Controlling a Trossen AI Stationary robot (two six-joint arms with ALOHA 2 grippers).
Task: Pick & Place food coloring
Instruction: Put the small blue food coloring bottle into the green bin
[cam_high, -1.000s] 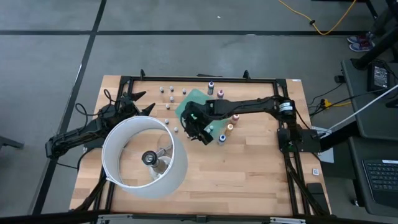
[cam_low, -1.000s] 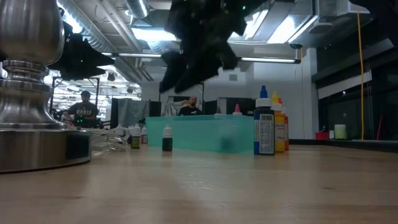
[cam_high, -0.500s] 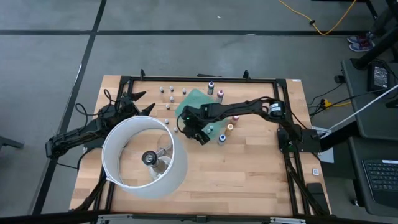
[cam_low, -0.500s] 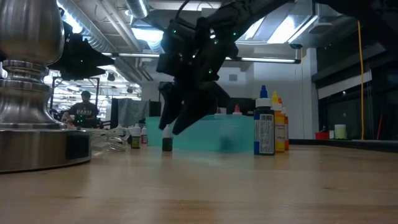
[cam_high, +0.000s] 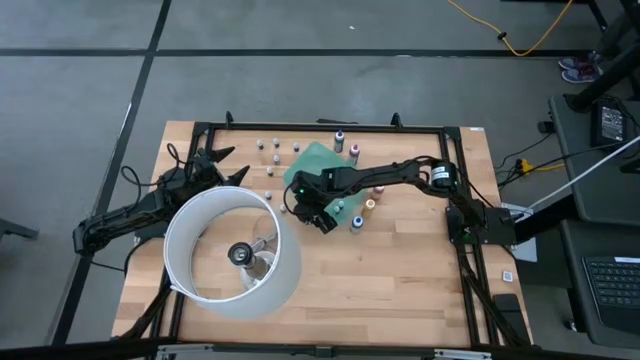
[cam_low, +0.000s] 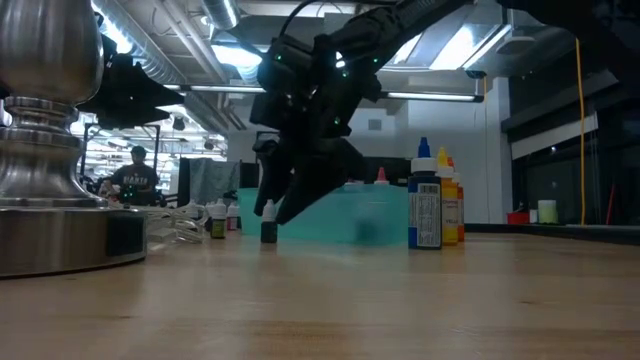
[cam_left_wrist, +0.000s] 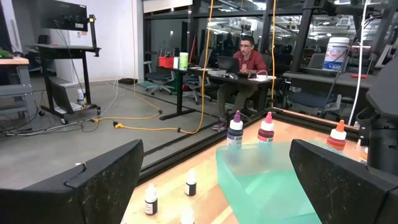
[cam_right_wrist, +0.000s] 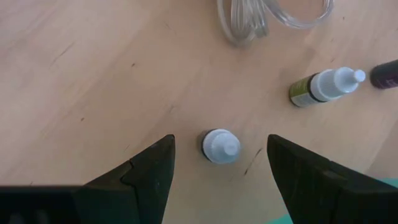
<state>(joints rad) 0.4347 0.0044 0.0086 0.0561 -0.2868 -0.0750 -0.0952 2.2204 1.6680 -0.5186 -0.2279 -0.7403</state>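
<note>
Wooden table (cam_high: 400, 280) seen from above, with two dark arms and a scatter of tiny food coloring bottles. Right gripper (cam_high: 305, 208) reaches in from three o'clock to just left of the table's centre, hanging low over one small white-capped bottle (cam_right_wrist: 221, 147). Its fingers (cam_right_wrist: 149, 171) are spread wide, one on each side of the bottle and not touching it. From table height the same upright bottle (cam_low: 268, 224) stands on the wood between the lowered finger tips. A second small bottle (cam_right_wrist: 323, 87) stands upright nearby. Behind the gripper, toward twelve o'clock, stands a green box (cam_high: 318, 160). Larger bottles (cam_high: 364, 207) stand in a row at about three o'clock from the gripper, with orange, pink and blue caps. More tiny bottles (cam_high: 268, 146) dot the table toward eleven o'clock. Large white ring lamp (cam_high: 233, 253) fills the area at eight o'clock. Left gripper (cam_high: 222, 163) waits at ten o'clock by the table's edge, fingers (cam_left_wrist: 102, 180) spread and holding nothing. Beyond the table, a person (cam_left_wrist: 247, 59) sits at a desk.
</note>
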